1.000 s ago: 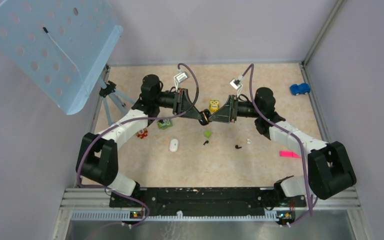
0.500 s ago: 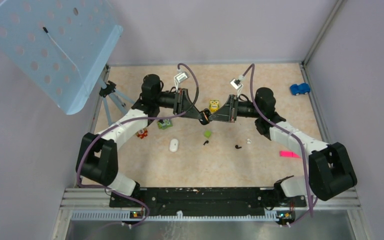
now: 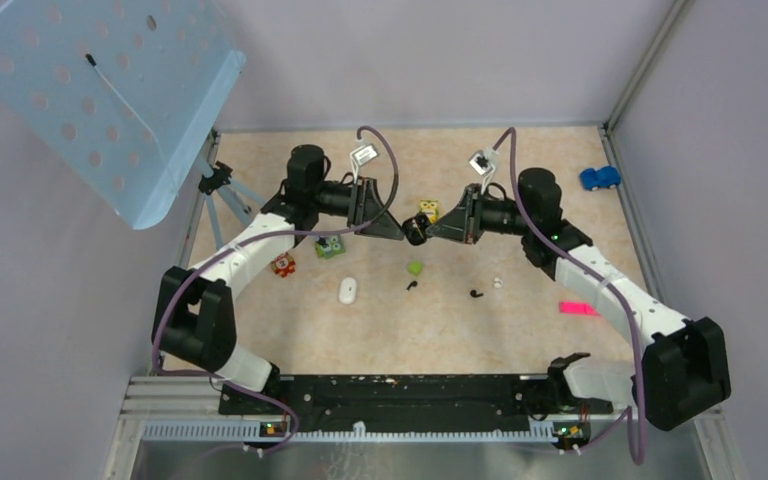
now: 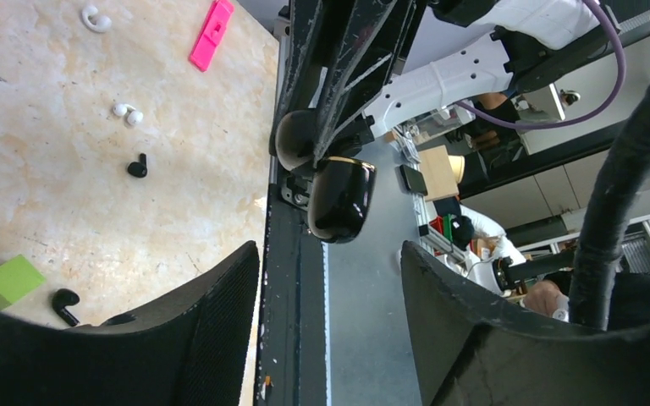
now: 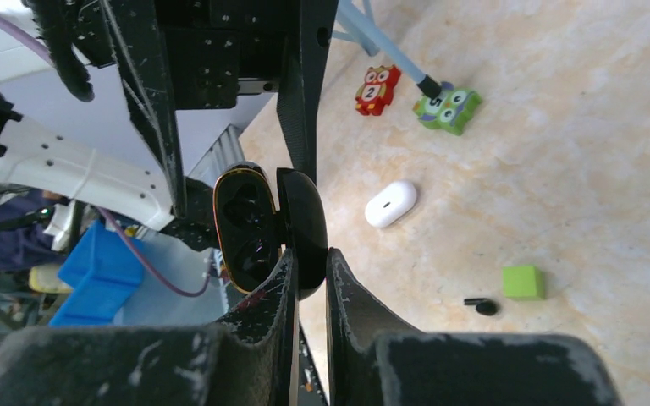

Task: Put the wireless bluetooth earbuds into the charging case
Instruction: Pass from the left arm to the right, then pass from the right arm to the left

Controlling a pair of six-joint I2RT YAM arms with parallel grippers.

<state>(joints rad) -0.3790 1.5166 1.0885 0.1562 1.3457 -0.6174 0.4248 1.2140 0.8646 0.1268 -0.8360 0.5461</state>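
**Beige tabletop, open case held aloft between two arms**

Mottled beige tabletop (image 3: 460,340) inside a lilac-walled enclosure: we see both arms reaching toward the middle of the far half, their grippers almost tip to tip. The right gripper (image 5: 309,262) has its fingers pinched nearly together on the charging case (image 5: 241,224). The case is a glossy black shell held above the surface, its lid swung open and its hollowed inside showing. The left gripper (image 4: 328,271) faces it with its jaws spread wide and nothing between them. From its wrist camera we see the case just beyond the fingertips, apart from them.

Both earbuds lie on the table, outside the case. The left earbud (image 3: 412,286) rests just to the near side of a green cube (image 3: 415,268). The right earbud (image 3: 476,294) lies to its right, close to a pair of small white buds (image 3: 497,283). Left of them we note a white oval pod (image 3: 348,291), and farther left a red owl block (image 3: 282,265) and a green owl block (image 3: 331,247). A yellow toy (image 3: 428,211) sits just beyond the grippers, a blue toy car (image 3: 599,178) at the far right and a pink strip (image 3: 578,308) at the near right.
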